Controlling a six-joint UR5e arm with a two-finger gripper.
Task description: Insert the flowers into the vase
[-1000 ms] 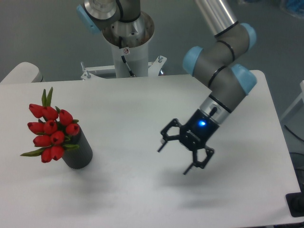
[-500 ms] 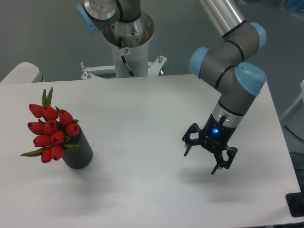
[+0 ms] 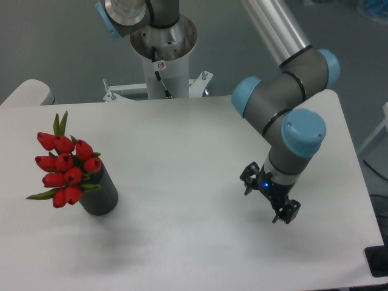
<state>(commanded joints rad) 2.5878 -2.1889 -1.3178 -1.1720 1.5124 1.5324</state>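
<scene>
Gripper (image 3: 268,202): hangs over the right part of the table, fingers pointing down and toward the camera; the two fingers stand spread apart, released, with nothing between them.
Fingertips (image 3: 278,218): dark, well above the table surface, not touching it.
Gripper light: a small blue lamp glows on the gripper body between the fingers.
Arm (image 3: 285,97): grey links with light blue joint caps, reaching down from the upper right to the gripper.
Flowers (image 3: 63,169): red tulip buds with green leaves, seated in the mouth of the vase, leaning up and to the left; well apart from the gripper.
Vase (image 3: 102,194): matte black cylinder on the left part of the table, tilted slightly in the view, holding the flowers.
Table (image 3: 182,151): white top, bearing the vase.
Arm base (image 3: 162,45): white column behind the far edge of the table.
</scene>
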